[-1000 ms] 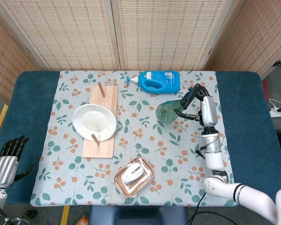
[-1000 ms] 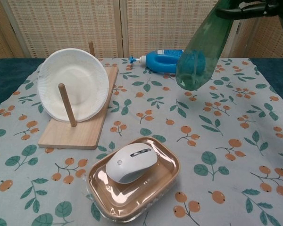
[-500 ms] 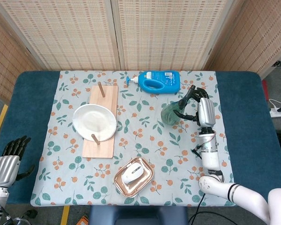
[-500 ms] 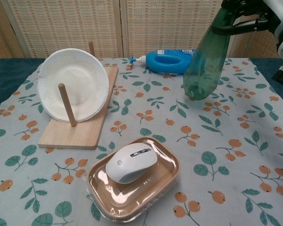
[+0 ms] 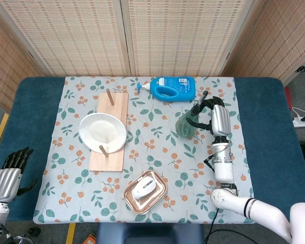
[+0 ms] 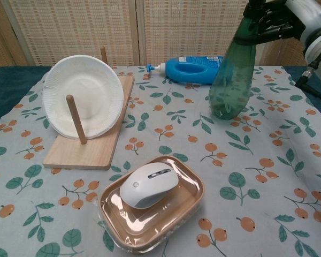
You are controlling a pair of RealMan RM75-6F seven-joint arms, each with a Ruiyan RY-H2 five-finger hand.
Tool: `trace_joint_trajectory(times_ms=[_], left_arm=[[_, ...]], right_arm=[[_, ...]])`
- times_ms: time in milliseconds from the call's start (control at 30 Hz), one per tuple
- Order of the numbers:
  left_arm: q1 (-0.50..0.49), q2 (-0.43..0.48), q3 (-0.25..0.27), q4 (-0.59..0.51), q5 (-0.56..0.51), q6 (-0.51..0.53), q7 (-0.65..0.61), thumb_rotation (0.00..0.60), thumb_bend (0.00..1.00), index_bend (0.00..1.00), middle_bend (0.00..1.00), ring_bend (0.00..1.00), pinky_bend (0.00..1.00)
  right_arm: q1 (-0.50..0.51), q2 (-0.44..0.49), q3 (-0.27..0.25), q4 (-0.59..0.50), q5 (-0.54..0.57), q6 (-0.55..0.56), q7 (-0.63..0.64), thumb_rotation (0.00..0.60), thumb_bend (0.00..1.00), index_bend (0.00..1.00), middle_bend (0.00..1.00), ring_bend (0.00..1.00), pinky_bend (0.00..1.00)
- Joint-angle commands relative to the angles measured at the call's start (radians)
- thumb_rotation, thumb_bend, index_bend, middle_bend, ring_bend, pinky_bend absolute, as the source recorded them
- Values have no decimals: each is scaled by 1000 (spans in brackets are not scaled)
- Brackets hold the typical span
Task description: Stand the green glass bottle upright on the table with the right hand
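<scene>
The green glass bottle (image 6: pixel 231 80) is nearly upright, leaning slightly, with its base on or just above the patterned cloth at the right of the table; from above the bottle (image 5: pixel 185 126) shows foreshortened. My right hand (image 6: pixel 266 21) grips its neck and upper part from the right, and the same right hand (image 5: pixel 206 111) appears beside the bottle in the head view. My left hand (image 5: pixel 10 170) hangs off the table's left front edge, fingers apart, holding nothing.
A blue detergent jug (image 6: pixel 192 69) lies on its side just behind the bottle. A wooden peg rack (image 6: pixel 88 139) holds a white plate (image 6: pixel 83 96) at the left. A computer mouse (image 6: pixel 148 191) sits in a copper tray (image 6: pixel 188 206) at the front centre.
The right hand has swung the bottle from a steep tilt in the air to nearly upright, lowering its base to the cloth. The left hand stayed put.
</scene>
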Motion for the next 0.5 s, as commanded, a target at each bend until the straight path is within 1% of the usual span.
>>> trace_joint_trajectory(times_ms=[33, 167, 500], left_arm=[[0, -1, 1, 1, 1, 0, 0, 600, 285, 0, 0, 0, 0], [-1, -1, 1, 2, 1, -1, -1, 600, 285, 0, 0, 0, 0], [-3, 0, 4, 2, 5, -2, 1, 600, 286, 0, 0, 0, 0]], right_arm=[[2, 12, 8, -23, 11, -12, -14, 600, 118, 763, 562, 304, 166], [1, 18, 18, -37, 35, -21, -20, 600, 118, 764, 561, 304, 166], [9, 28, 44, -69, 118, -38, -88, 600, 123, 764, 561, 308, 166]])
